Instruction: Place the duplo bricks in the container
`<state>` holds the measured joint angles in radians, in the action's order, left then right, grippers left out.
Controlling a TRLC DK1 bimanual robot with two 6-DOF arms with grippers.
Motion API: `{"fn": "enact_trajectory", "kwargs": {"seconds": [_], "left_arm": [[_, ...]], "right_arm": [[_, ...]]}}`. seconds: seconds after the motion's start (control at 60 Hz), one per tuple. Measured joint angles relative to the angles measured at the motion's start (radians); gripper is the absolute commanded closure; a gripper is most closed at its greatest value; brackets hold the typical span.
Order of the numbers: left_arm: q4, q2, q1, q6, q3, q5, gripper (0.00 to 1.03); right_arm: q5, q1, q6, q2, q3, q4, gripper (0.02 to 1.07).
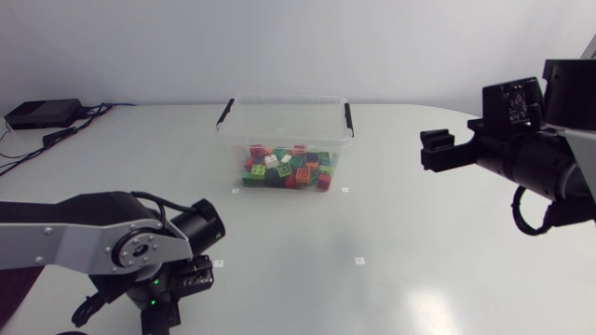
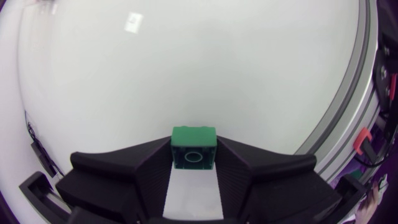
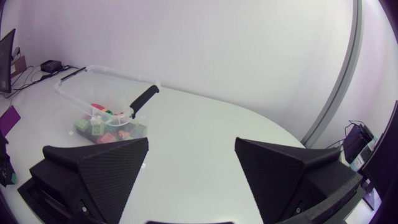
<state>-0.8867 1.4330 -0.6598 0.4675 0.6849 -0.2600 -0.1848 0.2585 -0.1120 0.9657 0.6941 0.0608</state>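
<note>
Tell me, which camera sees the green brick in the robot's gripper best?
The left wrist view: the green brick sits close up, pinched by the left gripper. In the head view the left arm hides it. The right wrist view shows the container, and only a bit of this brick at its left edge.

The container [image 1: 285, 140] stands on the table [image 1: 400, 233] at the far centre, with a heap of bricks [image 1: 284, 169] lying in its bottom. The left gripper [image 2: 194, 149] is at the near left of the table, well apart from the container, and a single brick [image 2: 194, 135] sits between its fingers, touching both from two sides. The right gripper [image 3: 191, 146] is over the right part of the table, to the right of the container and apart from it, fingers spread wide; the container lies ahead of it, to its left.
</note>
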Motion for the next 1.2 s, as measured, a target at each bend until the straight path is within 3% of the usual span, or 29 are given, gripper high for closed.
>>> {"fn": "enact_trajectory", "kwargs": {"seconds": [0.183,0.4,0.717,1.2], "left_arm": [[0.018,-0.06,0.035,0.0,0.15,0.046,0.79],[0.171,-0.08,0.056,-0.016,0.306,0.085,0.79],[0.402,-0.079,0.184,-0.095,0.396,0.107,0.78],[0.669,-0.006,0.239,-0.206,0.494,0.117,0.71]], "right_arm": [[-0.013,-0.023,-0.001,-0.092,-0.074,-0.013,0.07],[-0.035,-0.033,-0.016,-0.188,-0.162,-0.035,0.07],[-0.066,-0.053,-0.07,-0.352,-0.327,-0.126,0.07],[-0.094,-0.053,-0.129,-0.577,-0.433,-0.117,0.07]]}}
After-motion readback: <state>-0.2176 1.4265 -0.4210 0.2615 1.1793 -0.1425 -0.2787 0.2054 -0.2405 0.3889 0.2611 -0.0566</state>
